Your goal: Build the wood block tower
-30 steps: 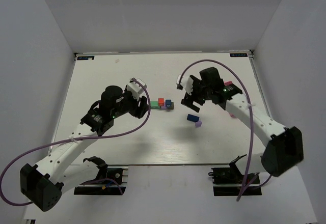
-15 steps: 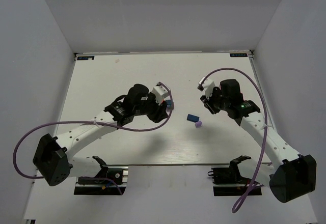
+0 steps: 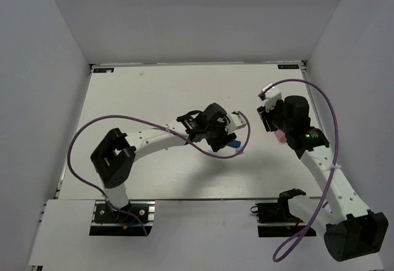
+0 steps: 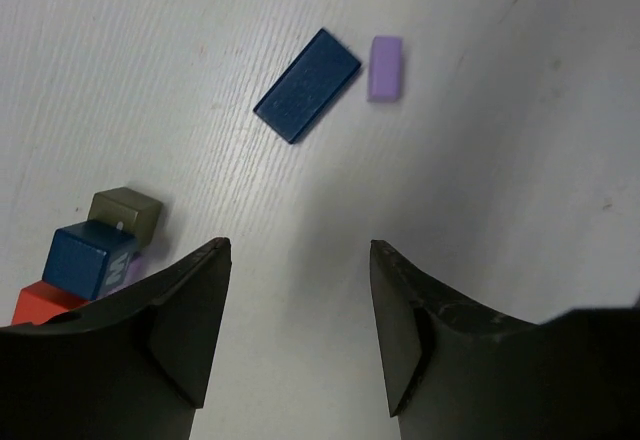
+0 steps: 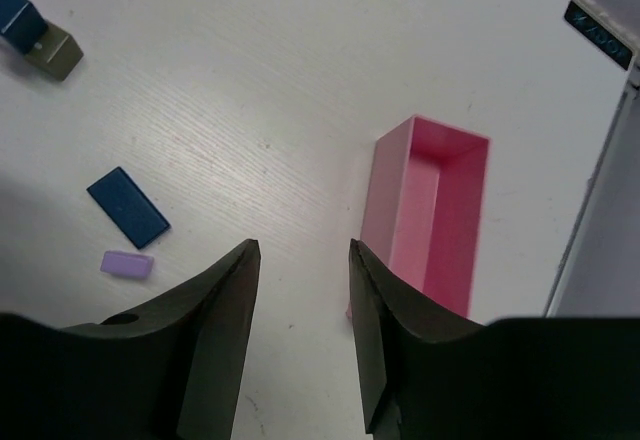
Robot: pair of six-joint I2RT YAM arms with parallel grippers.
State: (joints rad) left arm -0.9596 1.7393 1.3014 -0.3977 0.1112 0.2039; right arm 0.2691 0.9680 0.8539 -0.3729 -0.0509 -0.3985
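White tabletop (image 3: 141, 92), enclosed by pale panels (image 3: 197, 18), viewed from above and from both wrists. Nearest the viewer, the arm bases (image 3: 123, 212) stand at the table's near edge. Farther out, the left gripper (image 4: 298, 260) hangs over mid-table with its jaws spread wide and nothing between them. Beside its left finger lies the tower (image 4: 95, 255), so far a low cluster: an olive block (image 4: 127, 215), a blue cube (image 4: 90, 258) and a red block (image 4: 40, 305), touching. Whether any piece sits on another cannot be told. Beyond the fingertips lie a flat blue bar (image 4: 307, 85) and, just beside its end, a small purple block (image 4: 386, 67). To the right, the right gripper (image 5: 303, 250) is only partly open and empty, with the pink tray (image 5: 425, 210) just beyond its right finger.

The step in hand appears to be picking up the blue bar with the left gripper. To do it well, the wrist should turn until the fingers span the bar's short side, descend centred on it and reach almost to the table, since the bar is thin. The finger on the purple block's side should stay clear of that block.
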